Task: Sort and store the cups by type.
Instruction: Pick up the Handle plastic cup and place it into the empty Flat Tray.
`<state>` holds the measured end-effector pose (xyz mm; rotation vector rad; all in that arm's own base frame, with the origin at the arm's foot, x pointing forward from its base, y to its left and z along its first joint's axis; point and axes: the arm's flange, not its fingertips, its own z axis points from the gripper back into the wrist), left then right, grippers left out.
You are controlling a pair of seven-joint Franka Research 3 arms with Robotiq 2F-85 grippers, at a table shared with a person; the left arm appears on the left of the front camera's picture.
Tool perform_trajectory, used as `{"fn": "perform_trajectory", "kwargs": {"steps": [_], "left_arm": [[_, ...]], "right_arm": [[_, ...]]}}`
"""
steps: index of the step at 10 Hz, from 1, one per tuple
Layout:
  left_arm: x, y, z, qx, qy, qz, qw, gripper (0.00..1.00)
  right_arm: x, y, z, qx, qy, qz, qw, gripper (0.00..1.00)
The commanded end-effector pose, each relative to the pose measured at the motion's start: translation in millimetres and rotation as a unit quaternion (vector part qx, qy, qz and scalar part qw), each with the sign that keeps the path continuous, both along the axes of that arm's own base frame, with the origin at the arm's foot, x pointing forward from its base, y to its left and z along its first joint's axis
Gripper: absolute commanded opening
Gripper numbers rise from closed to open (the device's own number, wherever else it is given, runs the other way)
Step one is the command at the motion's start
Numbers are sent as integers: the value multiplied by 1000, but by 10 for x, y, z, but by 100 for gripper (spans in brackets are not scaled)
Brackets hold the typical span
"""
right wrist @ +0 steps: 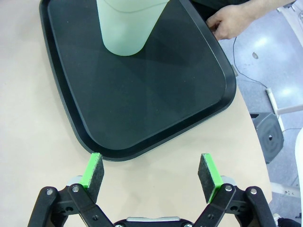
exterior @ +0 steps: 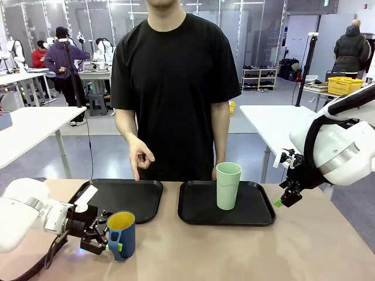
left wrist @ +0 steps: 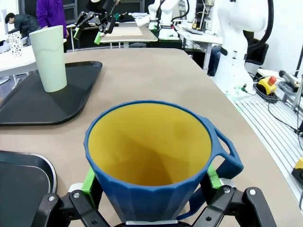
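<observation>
The left hand (exterior: 107,239) is seen low over the near-left corner of the tabletop (exterior: 234,252), its green pads (left wrist: 88,180) set on either side of the short dark-blue mug with the yellow inside (exterior: 121,234); in the left wrist view the pads are seen right against the mug's faceted wall, though whether a firm grip has been made cannot be told. The mug is kept upright on the tabletop, just in front of the left black plastic tray (exterior: 126,196), and its handle (left wrist: 226,153) is set right at one of the pads. The tall pale-green handleless plastic tumbler (exterior: 228,185) is stood upright on the right black plastic tray (exterior: 258,211), apparently its sorted place already. The right hand (exterior: 285,199) is held over the tabletop's right side, jaws apart and empty, well clear of that tray so nothing is crowded. The person's hand (exterior: 139,157) is hung above the left tray's far rim, perhaps marking it as the mug's destination. One cup looks stored; the mug is judged the step in hand.
</observation>
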<state>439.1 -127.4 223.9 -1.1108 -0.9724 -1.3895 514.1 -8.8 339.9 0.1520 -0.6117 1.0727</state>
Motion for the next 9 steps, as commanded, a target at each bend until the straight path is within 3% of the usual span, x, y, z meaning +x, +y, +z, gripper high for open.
{"fn": "perform_trajectory", "kwargs": {"steps": [1, 6, 9], "left_arm": [[6, -39, -184, -21, -23, -13, 999, 91], [28, -25, -190, -31, -38, -10, 999, 43], [-63, 21, 259, -45, -45, -3, 998, 43]], "right_arm": [[20, 3, -2, 5, -4, -3, 1000, 100], [20, 3, -2, 5, -4, -3, 1000, 100], [20, 3, -2, 5, -4, -3, 1000, 100]]}}
